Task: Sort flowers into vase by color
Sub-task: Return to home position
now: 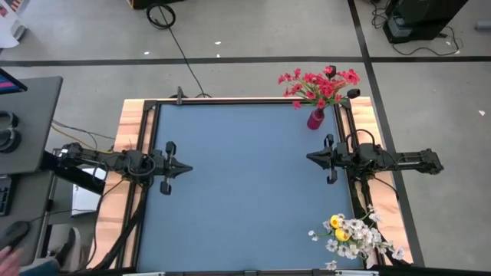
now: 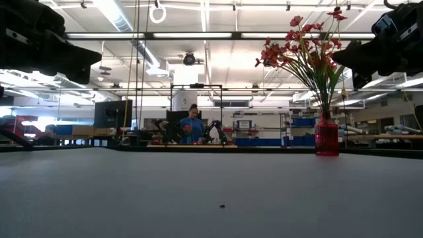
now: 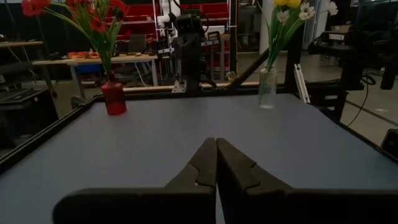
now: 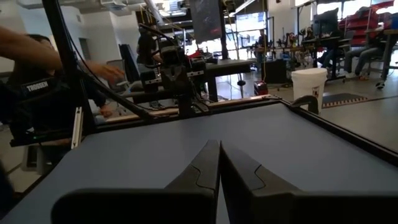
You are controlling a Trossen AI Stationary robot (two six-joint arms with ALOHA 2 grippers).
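High view, mid-left of frame: left end effector (image 1: pixel 186 169), parked by the left edge of the tabletop (image 1: pixel 245 199), its two fingers (image 3: pixel 202 165) pressed together with nothing between them. Centre: blue tabletop, no loose stems lying on it. Right of centre: right end effector (image 1: pixel 311 157), likewise closed tight and empty, pointing inward from the right edge. Upper right: red flowers (image 1: pixel 322 83) standing in a red vase (image 1: pixel 315 119) near the tabletop's corner. Lower right: yellow tulips (image 1: pixel 337 228) and white flowers (image 1: pixel 359 234) bunched together in a transparent vase (image 3: pixel 268 87) by the right edge. Status: every flower in view sits in a vase, reds apart from yellow and white. Sorting looks complete, with only settling both arms at rest seemingly left.
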